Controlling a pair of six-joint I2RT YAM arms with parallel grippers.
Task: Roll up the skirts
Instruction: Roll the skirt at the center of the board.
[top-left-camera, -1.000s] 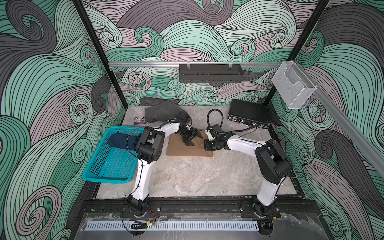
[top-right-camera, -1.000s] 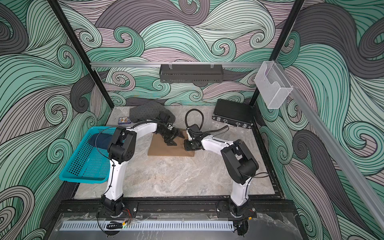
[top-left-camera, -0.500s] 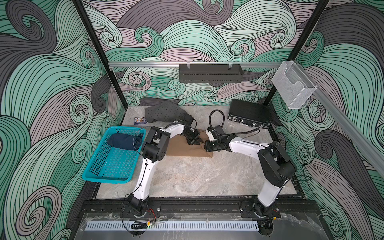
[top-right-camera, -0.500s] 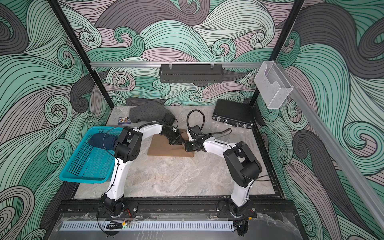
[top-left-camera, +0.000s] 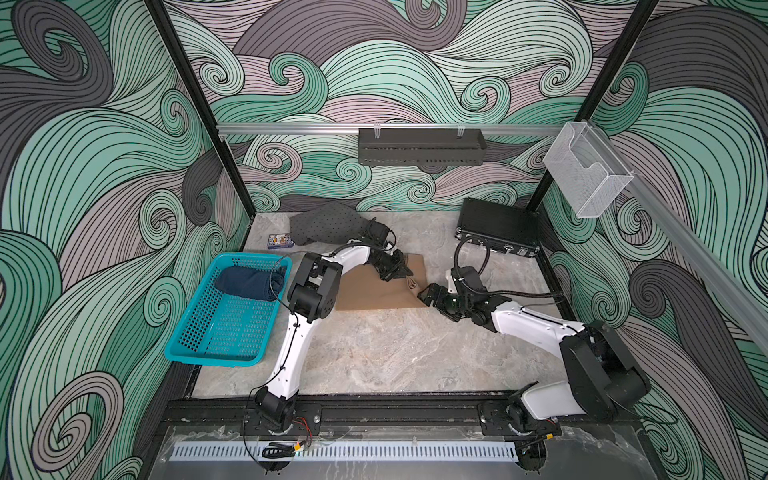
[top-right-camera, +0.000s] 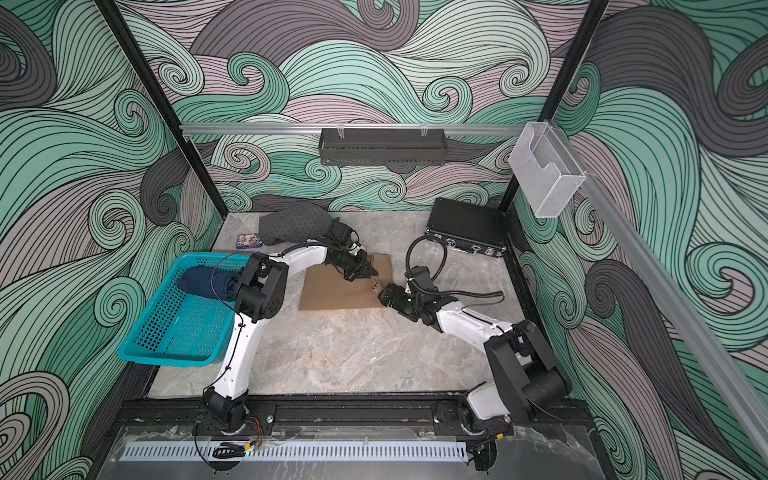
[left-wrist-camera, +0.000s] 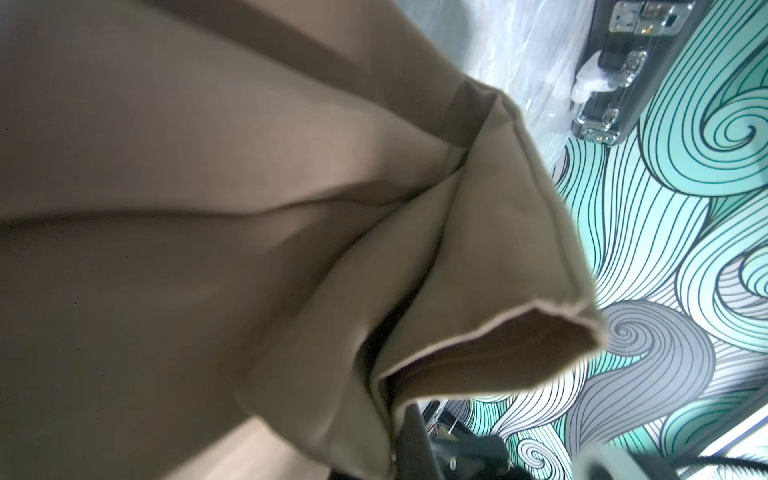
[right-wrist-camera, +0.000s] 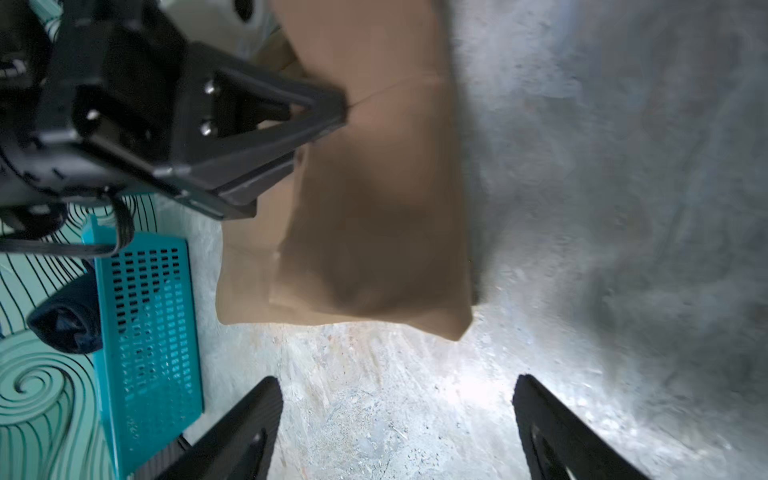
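Tan-brown skirt (top-left-camera: 370, 293): lies mostly flat on the worktop (top-left-camera: 395, 353), under and beside the left claw. Its corner is just ahead of the right claw.
Left claw (top-left-camera: 400, 272): closed tight on a pinch of tan cloth at the skirt's edge. The right wrist view shows the cloth puckering at the claw's tip.
Lifted edge: in the left wrist view the hem stands up off the worktop, and its layers gape at the corner.
Reason for hold: probably a raised edge to turn over as the first lap of the roll.
Right claw (right-wrist-camera: 395, 386): spread wide and holding nothing, with only bare worktop between its fingers (right-wrist-camera: 253, 411). It looks placed to retake the near corner.
Denim skirt (top-left-camera: 249, 282): in the teal basket (top-left-camera: 208, 361), well apart from both claws, beyond the left arm's elbow. It looks bundled, so likely done and parked.
Dotted grey skirt (top-left-camera: 328, 224): a loose heap behind the left claw, apparently waiting its turn.
Black case (top-left-camera: 498, 228): beyond the right claw and not involved.
Risk: a one-sided pull may skew the cloth, and the roll would start crooked.
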